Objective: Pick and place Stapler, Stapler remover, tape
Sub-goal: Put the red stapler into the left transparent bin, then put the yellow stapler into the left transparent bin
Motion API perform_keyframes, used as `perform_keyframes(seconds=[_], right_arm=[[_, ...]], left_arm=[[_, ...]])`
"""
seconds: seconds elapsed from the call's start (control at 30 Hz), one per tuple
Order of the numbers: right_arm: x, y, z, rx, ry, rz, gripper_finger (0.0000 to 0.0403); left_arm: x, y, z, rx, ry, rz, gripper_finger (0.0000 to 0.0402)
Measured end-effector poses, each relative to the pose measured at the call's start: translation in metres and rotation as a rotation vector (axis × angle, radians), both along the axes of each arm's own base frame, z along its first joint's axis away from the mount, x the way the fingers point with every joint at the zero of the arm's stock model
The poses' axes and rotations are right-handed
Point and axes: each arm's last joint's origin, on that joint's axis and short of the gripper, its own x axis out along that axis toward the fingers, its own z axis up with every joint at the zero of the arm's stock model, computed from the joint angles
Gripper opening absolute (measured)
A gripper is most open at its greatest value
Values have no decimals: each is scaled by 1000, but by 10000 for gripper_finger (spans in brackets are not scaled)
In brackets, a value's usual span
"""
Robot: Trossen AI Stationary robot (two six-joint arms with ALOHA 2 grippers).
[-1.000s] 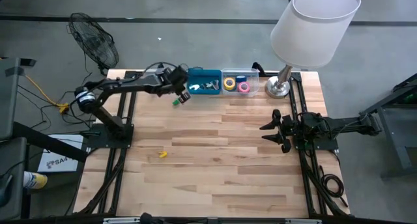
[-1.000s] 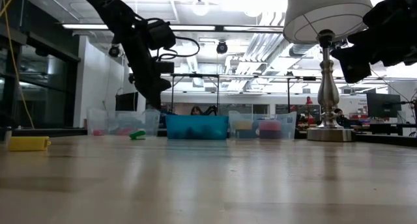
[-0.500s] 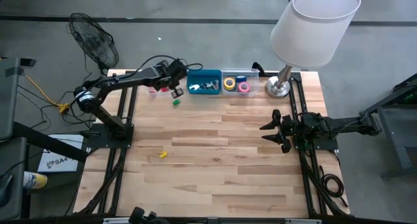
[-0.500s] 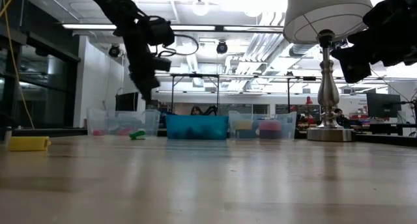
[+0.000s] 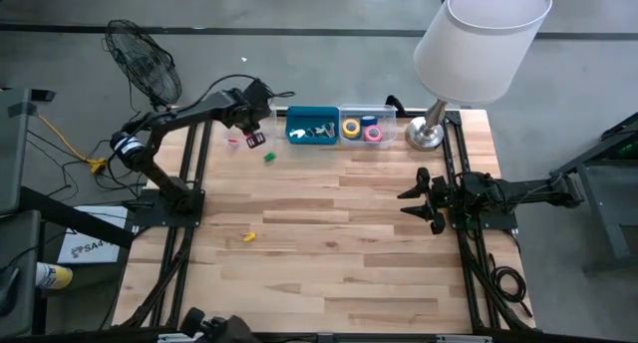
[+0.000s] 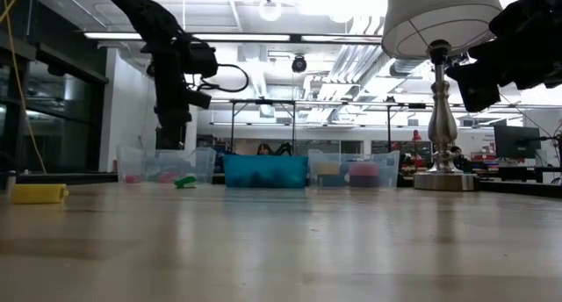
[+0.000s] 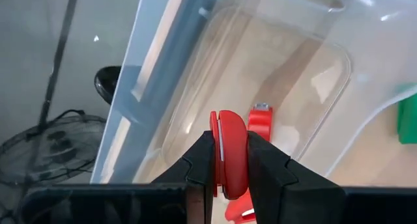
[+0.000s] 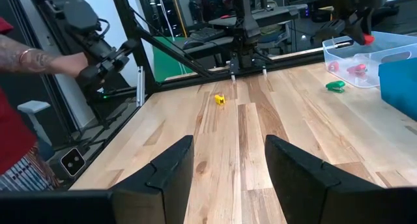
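Left hand (image 5: 252,137) is up at the upper left of the high view, hanging over the clear bin (image 5: 235,136), and it's clamped narrow on a small red piece (image 7: 228,155). Looks like a staple remover to me, but that's a guess. In the left wrist view you can see another red piece (image 7: 260,122) already lying in that clear bin, right below the one being held.

Progress so far, judging by how things lie: the blue bin (image 5: 312,124) in the upper middle has some light-coloured stuff in it that I can't make out, and the next bin over holds the tape, a yellow roll (image 5: 351,128), a pink roll (image 5: 373,134) and a blue one (image 5: 369,122). So the tape looks sorted.

What's left: the red piece isn't dropped yet, a green piece (image 5: 269,157) sits on the tabletop (image 5: 339,243) just below the bins, and a yellow piece (image 5: 250,236) is way out in the lower left part of the tabletop, well apart from everything.

Right hand (image 5: 411,199) is parked at the right-middle of the high view, fingers partly open, holding nothing.
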Motion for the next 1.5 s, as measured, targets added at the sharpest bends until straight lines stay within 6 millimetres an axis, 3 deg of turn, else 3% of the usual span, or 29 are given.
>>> perform_keyframes(seconds=[0.23, 0.63, 0.97, 1.27, 1.5], right_arm=[[0, 0, 0, 0, 0, 0, 181], [0, 0, 0, 0, 0, 0, 181], [0, 0, 0, 0, 0, 0, 181], [0, 0, 0, 0, 0, 0, 181], [0, 0, 0, 0, 0, 0, 181]], left_arm=[[-11, 6, -2, -68, -18, 0, 64], [-15, 4, -3, -104, 25, -5, 148], [-18, -2, 5, -193, 16, -43, 170], [-33, -37, 39, -256, -42, -56, 170], [-36, -84, 65, -297, -127, -86, 170]])
